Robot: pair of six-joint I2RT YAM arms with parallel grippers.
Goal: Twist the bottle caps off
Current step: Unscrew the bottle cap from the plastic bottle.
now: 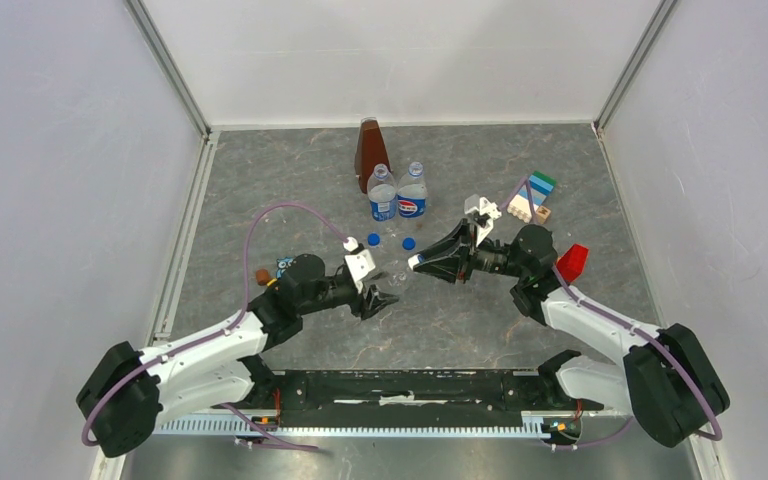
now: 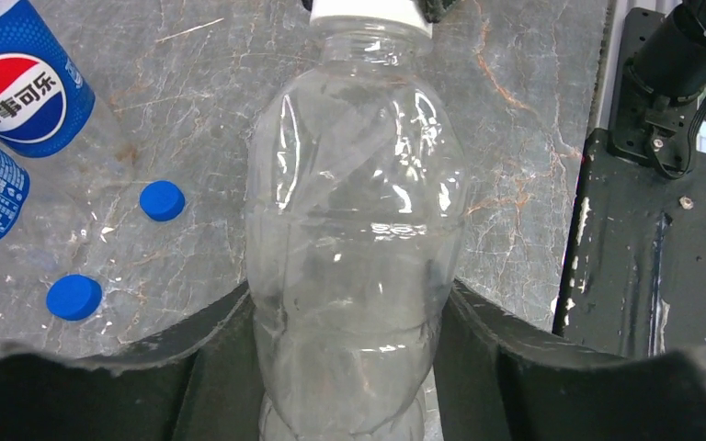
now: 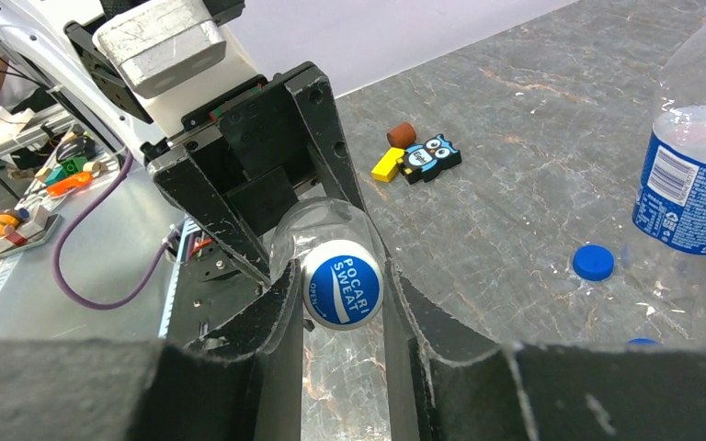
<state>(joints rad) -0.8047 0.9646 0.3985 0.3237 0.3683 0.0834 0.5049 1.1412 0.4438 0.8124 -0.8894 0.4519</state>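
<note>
My left gripper (image 2: pixel 347 308) is shut on the body of the small clear unlabelled bottle (image 2: pixel 354 211) and holds it above the table, its neck towards the right arm. The bottle's white cap with a blue mark (image 3: pixel 342 284) sits between the fingers of my right gripper (image 3: pixel 342 296), which is shut on it. In the top view the two grippers meet mid-table, left (image 1: pixel 384 298) and right (image 1: pixel 417 264). Two labelled bottles (image 1: pixel 383 196) (image 1: pixel 412 192) stand behind them, upright and uncapped. Two blue caps (image 1: pixel 373 240) (image 1: pixel 409 243) lie on the table in front of them.
A brown pyramid-shaped object (image 1: pixel 370 150) stands behind the labelled bottles. Toy blocks (image 1: pixel 531 198) lie at the back right, and a red piece (image 1: pixel 572 262) by the right arm. An owl toy (image 1: pixel 283 267) and small blocks lie by the left arm.
</note>
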